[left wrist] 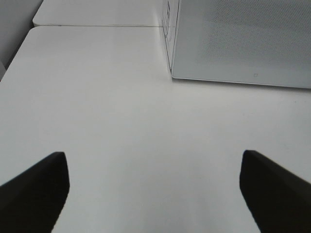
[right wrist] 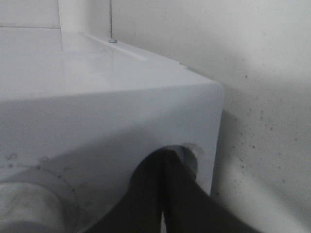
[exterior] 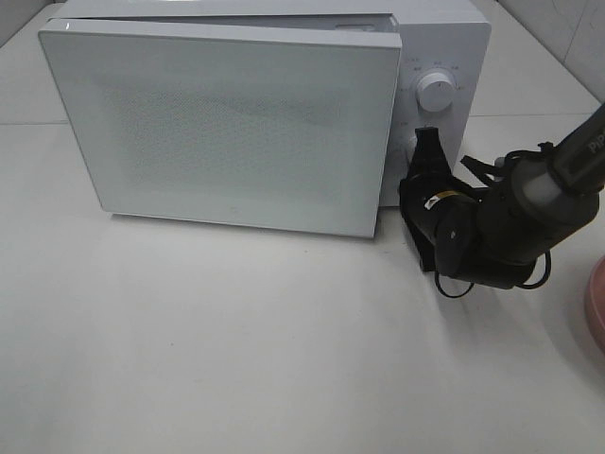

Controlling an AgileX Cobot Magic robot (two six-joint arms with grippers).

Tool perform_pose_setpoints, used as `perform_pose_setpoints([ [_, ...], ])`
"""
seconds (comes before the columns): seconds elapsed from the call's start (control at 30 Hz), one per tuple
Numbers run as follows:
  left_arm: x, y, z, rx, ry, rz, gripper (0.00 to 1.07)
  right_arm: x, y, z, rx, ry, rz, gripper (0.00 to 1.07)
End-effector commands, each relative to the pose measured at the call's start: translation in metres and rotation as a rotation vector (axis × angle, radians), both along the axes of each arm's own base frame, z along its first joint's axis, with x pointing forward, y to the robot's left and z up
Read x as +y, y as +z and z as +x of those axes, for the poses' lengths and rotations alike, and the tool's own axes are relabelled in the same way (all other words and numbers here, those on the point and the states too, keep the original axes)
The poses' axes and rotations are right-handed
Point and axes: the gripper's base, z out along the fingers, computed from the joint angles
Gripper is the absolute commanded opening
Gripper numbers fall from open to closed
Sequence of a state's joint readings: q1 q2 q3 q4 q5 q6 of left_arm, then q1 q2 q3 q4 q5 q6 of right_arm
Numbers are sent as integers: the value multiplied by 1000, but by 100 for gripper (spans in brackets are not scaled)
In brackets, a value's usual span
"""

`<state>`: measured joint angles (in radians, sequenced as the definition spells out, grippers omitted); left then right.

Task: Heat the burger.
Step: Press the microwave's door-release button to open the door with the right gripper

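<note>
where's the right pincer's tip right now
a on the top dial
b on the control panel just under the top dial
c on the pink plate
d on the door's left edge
B: the shut right pincer points its tip at the microwave's control panel just below the round top dial. It is well away from the pink plate at the table's right edge.

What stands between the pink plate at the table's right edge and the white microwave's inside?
The white microwave's frosted door, at most slightly ajar, covers the cavity. The right arm's black gripper, shut at the control panel, sits between the pink plate and the door's free edge. The burger is out of view.
</note>
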<state>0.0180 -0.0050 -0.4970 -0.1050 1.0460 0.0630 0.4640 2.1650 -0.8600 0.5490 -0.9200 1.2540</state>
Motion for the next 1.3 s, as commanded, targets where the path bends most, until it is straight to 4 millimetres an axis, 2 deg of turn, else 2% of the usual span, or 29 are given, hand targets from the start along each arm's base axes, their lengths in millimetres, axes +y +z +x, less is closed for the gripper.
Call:
perform_pose_setpoints([
  [0.03, 0, 0, -3, -33, 1, -3, 87, -8, 53, 35, -387, -50, -10, 0],
  [0.47, 0, 0, -3, -33, 1, -3, 87, -7, 57, 36, -409, -41, -20, 0],
  [0.8, 0, 0, -3, -33, 1, -3, 87, 0, 55, 33, -332, 7, -14, 0],
  [1.3, 0, 0, -3, -33, 1, -3, 87, 11, 28, 1, -35, 148, -37, 0],
])
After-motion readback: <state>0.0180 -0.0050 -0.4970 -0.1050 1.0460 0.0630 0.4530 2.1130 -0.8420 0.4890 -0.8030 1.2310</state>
